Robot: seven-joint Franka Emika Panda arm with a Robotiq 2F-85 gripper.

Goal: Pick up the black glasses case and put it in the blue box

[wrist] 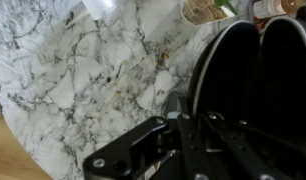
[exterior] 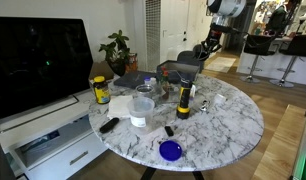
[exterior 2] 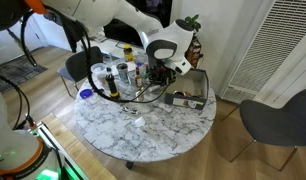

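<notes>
My gripper (wrist: 198, 112) fills the lower part of the wrist view. It is closed against a big black rounded shape with thin light rims, the black glasses case (wrist: 238, 70), held above the marble. In both exterior views the gripper (exterior: 200, 50) (exterior 2: 177, 68) hangs above the far part of the table. It is over the near edge of the dark blue-grey box (exterior: 183, 70) (exterior 2: 193, 92). The box holds some dark items. I cannot make out the case itself in the exterior views.
The round marble table (exterior: 228, 125) carries an upright yellow-and-black cylinder (exterior: 183, 100), a clear tub (exterior: 143, 108), a flat black bar (exterior: 110, 125), a small black object (exterior: 169, 130), a bright-blue disc (exterior: 170, 150) and a yellow jar (exterior: 100, 90). Chairs (exterior 2: 278, 120) stand around it.
</notes>
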